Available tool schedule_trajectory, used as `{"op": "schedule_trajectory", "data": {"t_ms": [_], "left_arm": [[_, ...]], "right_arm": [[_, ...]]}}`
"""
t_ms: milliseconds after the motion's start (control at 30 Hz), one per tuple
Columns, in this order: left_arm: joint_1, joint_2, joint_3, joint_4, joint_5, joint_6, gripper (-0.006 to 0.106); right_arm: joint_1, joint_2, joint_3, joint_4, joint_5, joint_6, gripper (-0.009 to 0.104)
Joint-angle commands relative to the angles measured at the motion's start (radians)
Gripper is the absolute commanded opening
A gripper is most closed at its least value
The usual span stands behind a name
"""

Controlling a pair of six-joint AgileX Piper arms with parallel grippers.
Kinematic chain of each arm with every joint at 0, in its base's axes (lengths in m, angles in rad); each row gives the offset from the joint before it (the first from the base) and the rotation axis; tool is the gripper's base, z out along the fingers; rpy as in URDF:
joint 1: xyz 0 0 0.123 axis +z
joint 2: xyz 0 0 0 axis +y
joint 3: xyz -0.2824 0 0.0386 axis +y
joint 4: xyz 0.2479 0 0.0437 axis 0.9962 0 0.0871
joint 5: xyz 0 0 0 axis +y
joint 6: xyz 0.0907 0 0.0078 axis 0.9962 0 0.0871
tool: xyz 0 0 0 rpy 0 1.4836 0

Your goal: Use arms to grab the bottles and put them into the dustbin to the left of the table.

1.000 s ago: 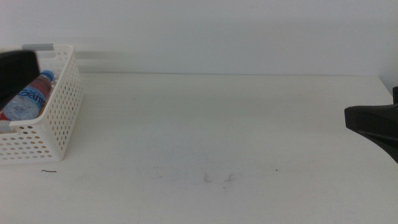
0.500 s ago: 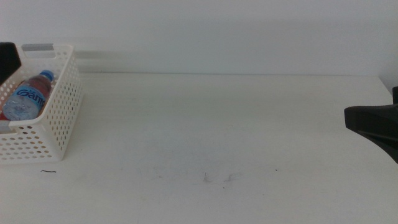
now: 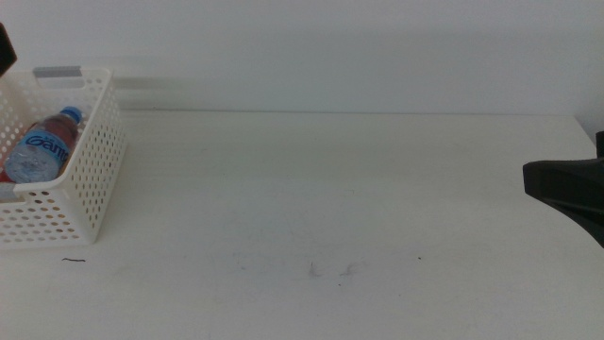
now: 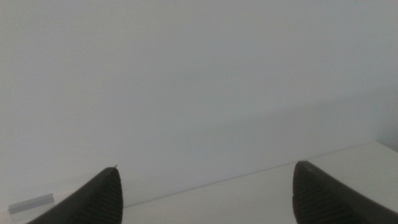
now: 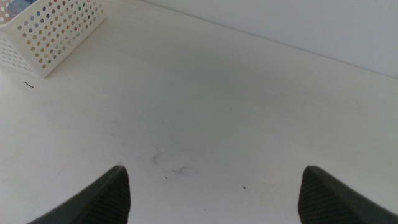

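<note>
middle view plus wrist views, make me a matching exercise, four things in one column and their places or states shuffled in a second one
Things:
1. water bottle
2. dustbin
3. left gripper
4. right gripper

Places or states:
A. open, over the table, scuff marks beneath it
B. lying inside the basket
C. open, facing the wall, holding nothing
D. standing at the table's left end

Pairs: 1-B, 2-D, 3-C, 4-A

I'm seeing dim, flat, even light, somewhat underexposed: white table [image 3: 330, 198] blends into the wall. Shadows faint and soft. Left wrist view hazy, low contrast, slightly soft.
</note>
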Motion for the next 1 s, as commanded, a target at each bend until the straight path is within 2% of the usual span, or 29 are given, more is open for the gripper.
{"op": "schedule_trajectory", "data": {"t_ms": [0,100,200,333,500,600,767,967], "left_arm": [[-0.009,-0.004,0.004,0.001,-0.016,-0.009,0.094],[-0.009,-0.006,0.016,0.001,-0.013,-0.009,0.094],[0.000,-0.027,0.084,-0.005,-0.048,-0.009,0.094],[0.060,-0.123,0.284,-0.060,-0.122,-0.009,0.094],[0.190,-0.321,0.530,-0.087,-0.121,-0.009,0.094],[0.256,-0.437,0.630,-0.132,-0.128,-0.009,0.094],[0.291,-0.528,0.760,-0.136,-0.155,-0.009,0.094],[0.291,-0.528,0.855,-0.097,-0.263,-0.009,0.094]], "right_arm": [[-0.002,-0.004,-0.008,-0.012,-0.006,-0.003,0.070],[-0.002,-0.015,0.016,-0.023,-0.036,-0.003,0.070],[-0.007,-0.070,0.142,-0.032,-0.186,-0.003,0.070],[-0.072,-0.198,0.370,0.061,-0.327,-0.003,0.070],[-0.235,-0.394,0.682,0.127,-0.513,-0.003,0.070],[-0.357,-0.516,0.806,0.108,-0.526,-0.003,0.070],[-0.522,-0.715,0.928,0.113,-0.526,-0.003,0.070],[-0.601,-0.797,0.949,0.106,-0.531,-0.003,0.070]]}}
